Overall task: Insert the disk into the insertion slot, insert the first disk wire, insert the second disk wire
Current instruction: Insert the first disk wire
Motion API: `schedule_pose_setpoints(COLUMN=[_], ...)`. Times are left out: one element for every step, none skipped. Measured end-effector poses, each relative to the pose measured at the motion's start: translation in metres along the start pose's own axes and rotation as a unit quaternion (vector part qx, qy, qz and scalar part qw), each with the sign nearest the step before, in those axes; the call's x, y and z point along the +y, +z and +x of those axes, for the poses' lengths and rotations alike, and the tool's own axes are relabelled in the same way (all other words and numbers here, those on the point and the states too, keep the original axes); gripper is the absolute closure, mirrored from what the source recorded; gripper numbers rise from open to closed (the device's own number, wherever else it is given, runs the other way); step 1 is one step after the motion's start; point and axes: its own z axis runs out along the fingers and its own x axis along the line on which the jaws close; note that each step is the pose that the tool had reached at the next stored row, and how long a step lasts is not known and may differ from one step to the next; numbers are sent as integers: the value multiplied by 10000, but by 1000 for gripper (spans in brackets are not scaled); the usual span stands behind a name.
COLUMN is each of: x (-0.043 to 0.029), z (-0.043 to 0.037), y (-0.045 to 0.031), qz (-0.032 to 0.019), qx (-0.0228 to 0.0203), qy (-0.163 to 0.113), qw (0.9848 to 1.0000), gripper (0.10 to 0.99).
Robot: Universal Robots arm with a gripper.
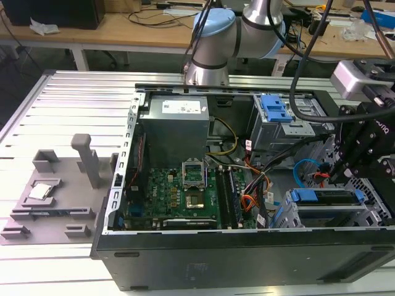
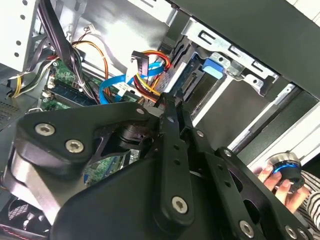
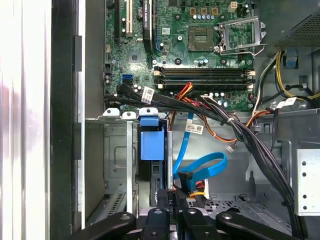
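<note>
The disk (image 1: pixel 324 197), in its blue caddy, lies seated in the insertion slot (image 1: pixel 336 217) low on the exterior view's right. The gripper (image 1: pixel 338 174) hangs just above it, toward the upper right. Its fingers are drawn together with nothing visible between them. In the first wrist view its tips stand near a blue cable (image 3: pixel 200 167).

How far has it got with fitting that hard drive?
The disk in its blue caddy looks seated in the insertion slot. The gripper hangs near it with its fingers together, close to the loose blue cable and red-yellow wires; I cannot tell if it pinches one. Neither looks plugged in yet, so those steps seem left.
</note>
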Motion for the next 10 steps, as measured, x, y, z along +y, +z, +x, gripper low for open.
schedule_pose_setpoints(x=[-7,-12,-23,-49,-60,-68,-74,-81,-95,-104], z=[27,47,58,59,59,59,59,59,59,58], y=[3,8,15,27,36,44,56,67,79,93], qz=[0,-1,-1,-1,-2,-2,-2,-2,-2,-2], qx=[2,2,1,1,2,2,2,2,2,2], qy=[0,0,0,0,-1,0,0,0,0,0], qw=[10000,10000,10000,10000,10000,10000,10000,10000,10000,10000], gripper=[922,922,922,922,922,922,922,922,922,922])
